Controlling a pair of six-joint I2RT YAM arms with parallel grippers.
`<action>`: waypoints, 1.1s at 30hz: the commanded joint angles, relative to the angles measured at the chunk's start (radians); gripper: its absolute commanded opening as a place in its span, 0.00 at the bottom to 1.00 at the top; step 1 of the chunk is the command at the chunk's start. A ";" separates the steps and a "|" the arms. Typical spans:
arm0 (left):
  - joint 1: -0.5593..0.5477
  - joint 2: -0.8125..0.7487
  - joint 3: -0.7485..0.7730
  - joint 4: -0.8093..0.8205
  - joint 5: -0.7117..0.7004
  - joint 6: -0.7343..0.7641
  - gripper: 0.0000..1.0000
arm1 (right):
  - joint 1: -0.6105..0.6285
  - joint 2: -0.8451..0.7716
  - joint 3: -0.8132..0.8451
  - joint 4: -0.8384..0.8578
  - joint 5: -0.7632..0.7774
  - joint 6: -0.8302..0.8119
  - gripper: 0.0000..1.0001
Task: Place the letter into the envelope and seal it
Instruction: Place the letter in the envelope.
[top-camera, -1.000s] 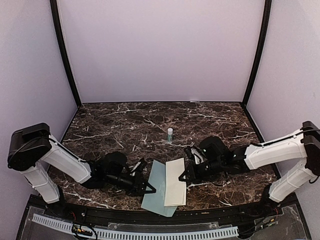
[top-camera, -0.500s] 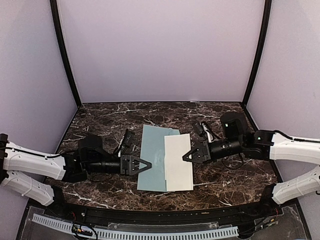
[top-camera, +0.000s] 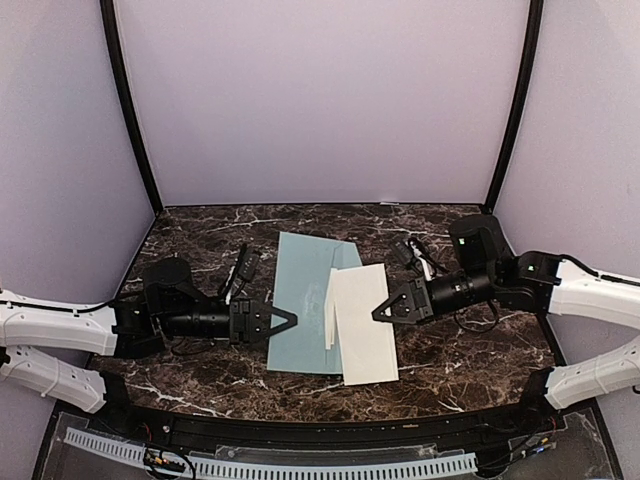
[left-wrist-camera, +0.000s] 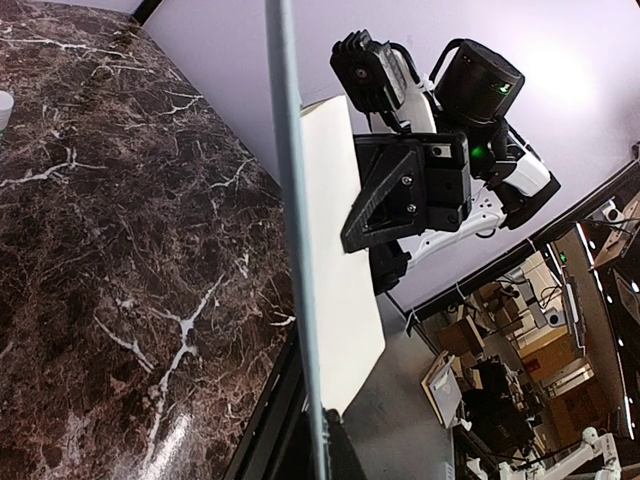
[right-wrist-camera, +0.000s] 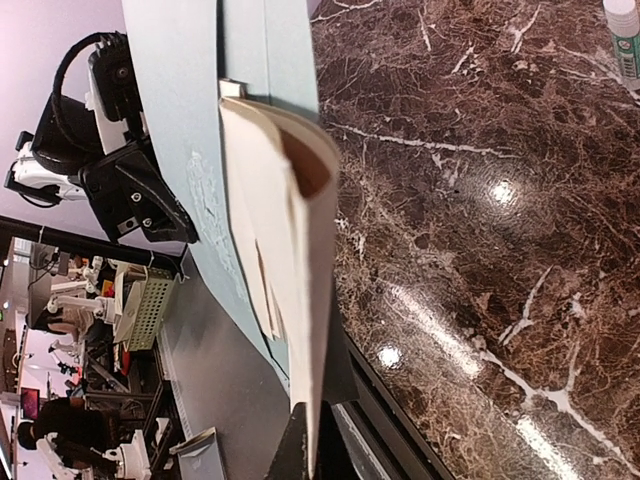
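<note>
Overhead view, left gripper (top-camera: 286, 320): jaws pinched shut on the left edge of the envelope (top-camera: 303, 300), holding it up off the marble table (top-camera: 190, 240).
Overhead view, right gripper (top-camera: 381, 311): jaws closed on the right edge of the folded letter (top-camera: 365, 330), facing the other arm.
Overhead view, papers: the cream letter overlaps the envelope's right half. They meet over mid-table, probably so the letter can be fed in sideways.
Left wrist view, envelope (left-wrist-camera: 297, 250): seen edge-on as a thin grey-teal line running down into this arm's own grip.
Left wrist view, letter (left-wrist-camera: 345, 290): just behind that line, with the right gripper clamped on its far side.
Right wrist view, letter (right-wrist-camera: 300, 260): folded, with its layers bowing apart at the top and its lower edge nipped in this arm's fingers.
Right wrist view, envelope (right-wrist-camera: 180, 120): just beside the letter. It cannot be told whether the letter has entered the pocket.
Right wrist view, glue stick (right-wrist-camera: 622, 40): upright on the table, well apart, presumably for sealing.
Progress: insertion looks unfinished, and sealing is not yet begun.
</note>
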 joint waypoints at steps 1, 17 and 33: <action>0.004 -0.019 0.028 0.003 0.062 0.046 0.00 | -0.010 0.008 0.005 0.031 -0.027 0.001 0.00; 0.004 0.032 0.038 0.068 0.195 0.018 0.00 | -0.017 0.005 -0.041 0.201 -0.020 0.029 0.00; 0.004 0.095 -0.009 0.283 0.192 -0.165 0.00 | -0.017 -0.010 -0.090 0.327 -0.006 0.042 0.00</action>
